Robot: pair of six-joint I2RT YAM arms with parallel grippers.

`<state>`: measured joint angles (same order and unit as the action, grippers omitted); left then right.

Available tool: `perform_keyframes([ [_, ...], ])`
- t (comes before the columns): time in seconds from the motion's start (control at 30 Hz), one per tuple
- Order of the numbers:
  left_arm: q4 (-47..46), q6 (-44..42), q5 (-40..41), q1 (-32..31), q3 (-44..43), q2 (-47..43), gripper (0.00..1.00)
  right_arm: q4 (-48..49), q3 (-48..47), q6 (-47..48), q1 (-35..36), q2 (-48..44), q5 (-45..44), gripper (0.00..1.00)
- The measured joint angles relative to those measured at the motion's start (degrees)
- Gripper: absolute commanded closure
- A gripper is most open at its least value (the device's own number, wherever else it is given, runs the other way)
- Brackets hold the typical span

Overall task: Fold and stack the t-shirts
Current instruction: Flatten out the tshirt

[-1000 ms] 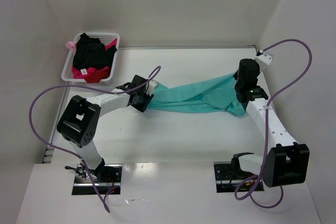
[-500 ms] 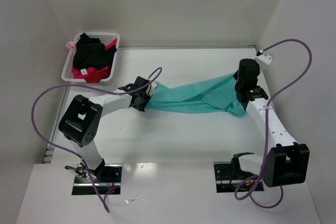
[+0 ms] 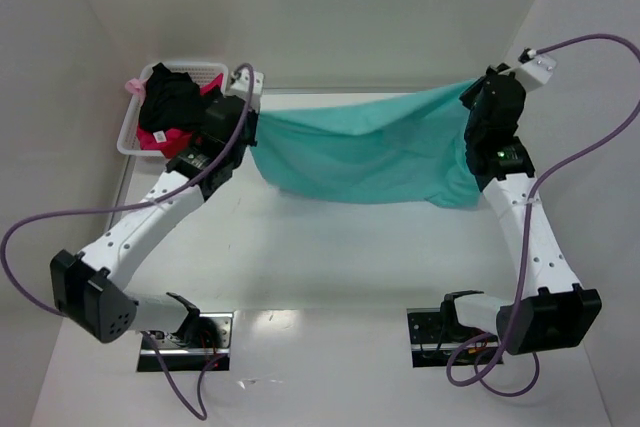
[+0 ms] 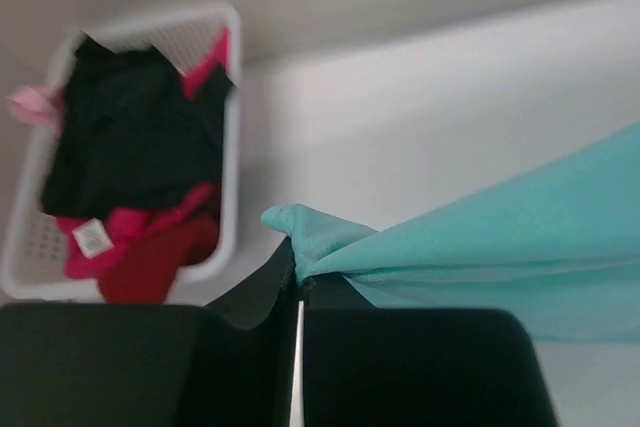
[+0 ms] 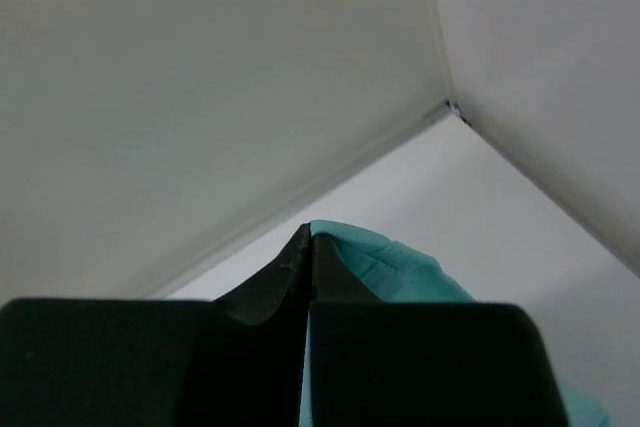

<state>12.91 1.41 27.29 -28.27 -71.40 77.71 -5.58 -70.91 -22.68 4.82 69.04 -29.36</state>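
The teal t-shirt [image 3: 365, 152] is spread wide across the upper middle of the frame. It is lifted by its two top corners, and its lower edge sags in a loose curve. The black t-shirt [image 3: 172, 99] lies crumpled on the pink-red t-shirt [image 3: 165, 139] in the white basket [image 3: 205, 72], upper left.

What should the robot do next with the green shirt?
Probably lower the shirt and lay it flat on the table. The left hand and right hand each pinch one end, and it hangs spread between them, not yet folded.
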Motion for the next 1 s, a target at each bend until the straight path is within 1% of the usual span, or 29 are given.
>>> perform_keyframes([
  [0.13, -4.87, -1.81, 6.47, 0.31, -4.13, -3.1, 1.0, 0.55, -6.67, 1.79, 0.0, -0.09, 1.01, 1.0],
  [0.23, -8.94, -5.14, 10.1, 0.87, -4.87, -3.67, 1.0, 0.9, -10.03, 3.04, 0.0, -0.44, 2.25, 1.0],
  [0.4, -11.47, -9.03, 13.0, 2.45, -6.16, -3.76, 1.0, 0.68, -11.52, 3.23, 0.0, -3.52, 5.53, 1.0],
  [0.63, -12.0, -10.36, 10.95, 5.88, -6.71, -9.49, 1.0, -0.15, -9.99, 3.19, 0.02, -14.21, 10.51, 1.0],
  [0.8, -12.22, -11.78, 9.03, 5.95, -9.79, -13.6, 1.0, -1.44, -9.64, 2.56, 0.02, -20.74, 13.9, 1.0],
  [1.0, -10.01, -13.97, 7.43, 5.97, -11.39, -17.44, 1.0, -5.22, -9.64, 0.07, 0.02, -25.18, 17.11, 1.0],
])
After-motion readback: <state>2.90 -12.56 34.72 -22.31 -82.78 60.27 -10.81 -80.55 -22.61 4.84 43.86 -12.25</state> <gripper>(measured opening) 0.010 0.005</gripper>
